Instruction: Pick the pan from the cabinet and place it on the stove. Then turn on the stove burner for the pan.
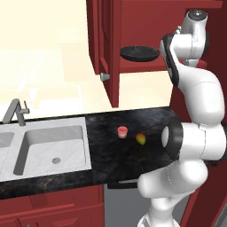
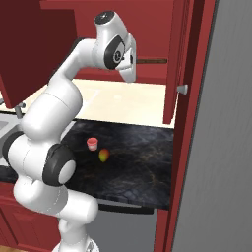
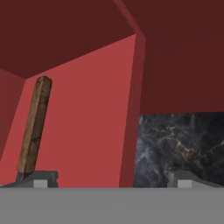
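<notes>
The dark round pan (image 1: pixel 139 53) lies on the lower shelf of the open dark red cabinet (image 1: pixel 146 26). Its brown wooden handle (image 2: pixel 152 61) sticks out toward my hand and runs up the left of the hand view as the handle (image 3: pixel 35 127). My gripper (image 3: pixel 113 181) is open at shelf height, just in front of the cabinet. The handle's near end stands just above the left fingertip (image 3: pixel 43 179), not between the fingers. The stove and its burner are out of view.
The cabinet's open doors (image 1: pixel 108 44) (image 2: pixel 174 59) flank my arm, each with a silver knob. Below, the black counter (image 1: pixel 133 155) carries a small red cup (image 1: pixel 122 131) and a yellow-red fruit (image 1: pixel 141 138). A steel sink (image 1: pixel 53 148) lies left, a grey wall (image 2: pixel 216 147) right.
</notes>
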Motion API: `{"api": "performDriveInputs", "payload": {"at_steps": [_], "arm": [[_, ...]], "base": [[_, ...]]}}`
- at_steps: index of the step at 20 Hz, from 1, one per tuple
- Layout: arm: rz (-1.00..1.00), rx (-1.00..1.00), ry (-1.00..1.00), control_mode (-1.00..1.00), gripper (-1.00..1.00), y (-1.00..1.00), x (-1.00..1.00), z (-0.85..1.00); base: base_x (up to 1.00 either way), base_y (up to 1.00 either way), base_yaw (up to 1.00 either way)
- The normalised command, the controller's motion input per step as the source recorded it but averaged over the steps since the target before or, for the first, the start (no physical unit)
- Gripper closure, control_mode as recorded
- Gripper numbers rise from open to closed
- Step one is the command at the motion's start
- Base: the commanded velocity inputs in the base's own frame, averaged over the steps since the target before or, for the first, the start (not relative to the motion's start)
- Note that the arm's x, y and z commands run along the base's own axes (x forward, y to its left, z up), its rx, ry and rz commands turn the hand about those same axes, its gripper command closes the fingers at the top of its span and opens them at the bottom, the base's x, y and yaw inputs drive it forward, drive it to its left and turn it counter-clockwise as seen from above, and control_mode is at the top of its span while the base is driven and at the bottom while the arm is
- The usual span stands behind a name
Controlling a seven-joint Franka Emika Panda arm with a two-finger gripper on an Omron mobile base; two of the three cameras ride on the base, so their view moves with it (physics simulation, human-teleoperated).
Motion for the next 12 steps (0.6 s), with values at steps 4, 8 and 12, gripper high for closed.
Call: {"api": "performDriveInputs", "payload": {"at_steps": [4, 8, 12], "arm": [[-0.04, -0.04, 0.05, -1.0, -1.0, 0.0, 0.25, 0.0], [-0.01, -0.09, 0.0, -1.0, -1.0, 0.0, 0.13, 0.0], [-0.02, -0.08, 0.0, -1.0, -1.0, 0.0, 0.1, 0.0]], "base": [[0.0, 0.0, 0.0], [0.0, 0.0, 0.0], [0.0, 0.0, 0.0]]}}
